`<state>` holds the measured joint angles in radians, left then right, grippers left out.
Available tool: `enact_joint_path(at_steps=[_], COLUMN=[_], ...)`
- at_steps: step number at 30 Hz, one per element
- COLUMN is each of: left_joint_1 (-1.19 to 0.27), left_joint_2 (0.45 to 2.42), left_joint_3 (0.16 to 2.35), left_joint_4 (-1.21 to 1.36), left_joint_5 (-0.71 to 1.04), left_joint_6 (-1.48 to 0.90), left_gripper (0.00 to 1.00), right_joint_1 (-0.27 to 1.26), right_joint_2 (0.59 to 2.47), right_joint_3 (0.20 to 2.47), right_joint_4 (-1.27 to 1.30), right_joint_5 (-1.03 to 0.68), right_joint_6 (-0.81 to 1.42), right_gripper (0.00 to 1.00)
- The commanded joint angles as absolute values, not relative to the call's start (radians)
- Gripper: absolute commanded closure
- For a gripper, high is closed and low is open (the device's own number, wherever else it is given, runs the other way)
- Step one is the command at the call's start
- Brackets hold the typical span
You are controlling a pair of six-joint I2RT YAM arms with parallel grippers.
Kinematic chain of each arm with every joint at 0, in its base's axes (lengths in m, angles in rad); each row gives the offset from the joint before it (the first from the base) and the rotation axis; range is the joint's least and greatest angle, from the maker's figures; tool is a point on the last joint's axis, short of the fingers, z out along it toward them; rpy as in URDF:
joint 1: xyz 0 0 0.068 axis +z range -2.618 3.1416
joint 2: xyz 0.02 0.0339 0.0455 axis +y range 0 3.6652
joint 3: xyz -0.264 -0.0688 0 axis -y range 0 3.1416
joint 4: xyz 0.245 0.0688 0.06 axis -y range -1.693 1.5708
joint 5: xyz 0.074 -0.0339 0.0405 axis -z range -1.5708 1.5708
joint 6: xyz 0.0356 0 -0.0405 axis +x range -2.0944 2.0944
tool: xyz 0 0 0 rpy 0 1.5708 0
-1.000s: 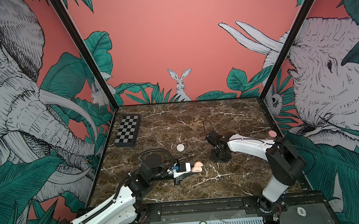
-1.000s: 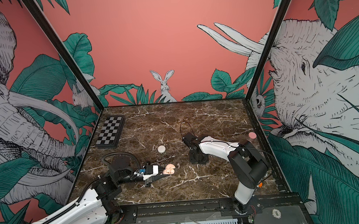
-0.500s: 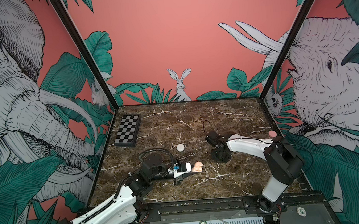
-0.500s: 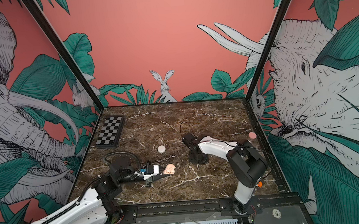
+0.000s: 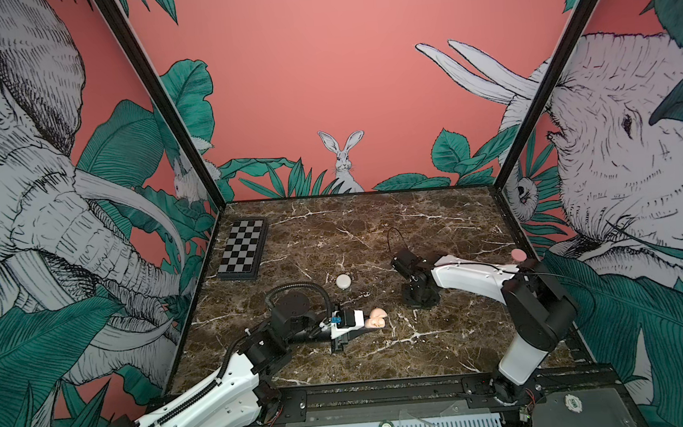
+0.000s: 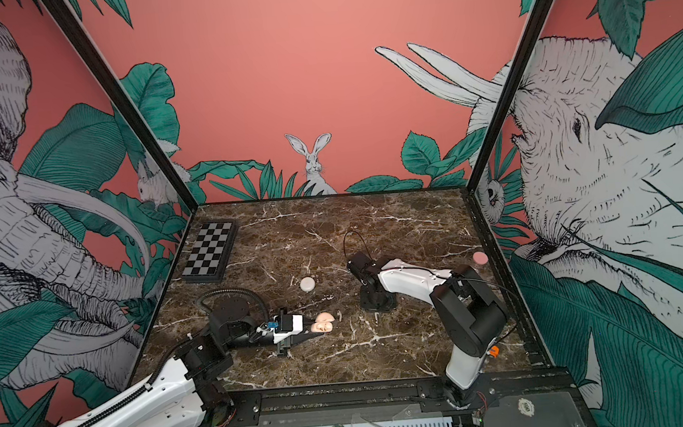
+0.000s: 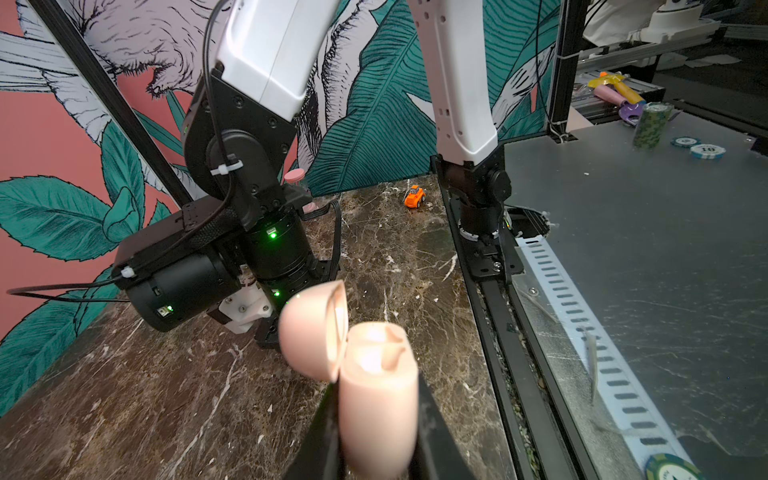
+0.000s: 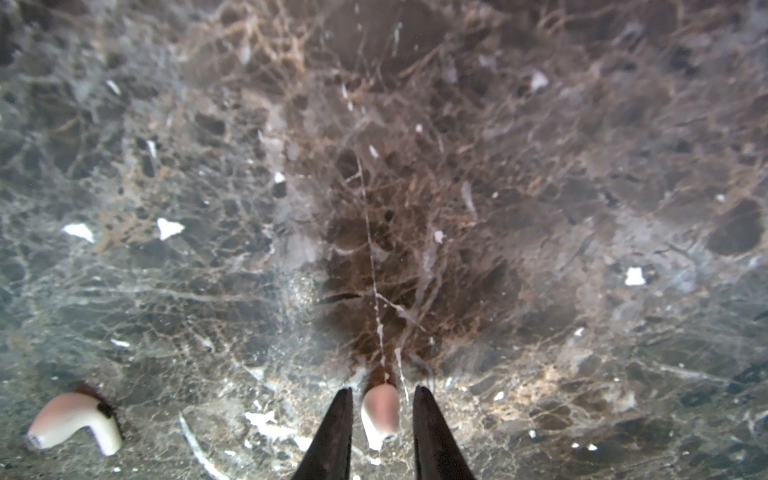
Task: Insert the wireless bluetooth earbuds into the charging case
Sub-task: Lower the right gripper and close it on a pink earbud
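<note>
The left gripper point(image 7: 376, 390) is clamping the case point(image 5: 376, 318) tight between its jaws, lid point(image 7: 309, 332) flipped back. To the case's right, the right gripper point(image 8: 382, 390) is standing with jaws slightly parted, straddling an earbud point(image 8: 380, 411) lying on the marble point(image 8: 415, 187), gaps showing either side; a second earbud point(image 8: 72, 417) is lying near it

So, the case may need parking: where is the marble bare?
Bare: the back stretch right of the chessboard; the front strip between the case and the near rail. Crowded: mid-table, with white puck, case, right gripper at the earbuds.
</note>
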<state>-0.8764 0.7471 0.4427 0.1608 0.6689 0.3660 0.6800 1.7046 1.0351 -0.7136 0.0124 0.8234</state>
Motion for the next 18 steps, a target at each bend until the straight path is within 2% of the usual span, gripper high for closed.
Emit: enact_joint_path(at_steps=[1,18], left_joint_1=[-0.881,-0.882], left_joint_2=[0.747,0.753], left_joint_3=[0.474,0.476], left_joint_4=[0.15,0.147], left_joint_5=[0.679,0.681], left_joint_6=[0.387,0.39], left_gripper=[1.0,1.0], right_joint_1=[0.676,0.677], right_joint_2=[1.713,1.72], right_joint_3=[1.03,1.029], right_joint_4=[-0.724,-0.744], right_joint_5=[0.009,0.007], right_joint_6=[0.835,0.843], right_gripper=[0.75,0.76])
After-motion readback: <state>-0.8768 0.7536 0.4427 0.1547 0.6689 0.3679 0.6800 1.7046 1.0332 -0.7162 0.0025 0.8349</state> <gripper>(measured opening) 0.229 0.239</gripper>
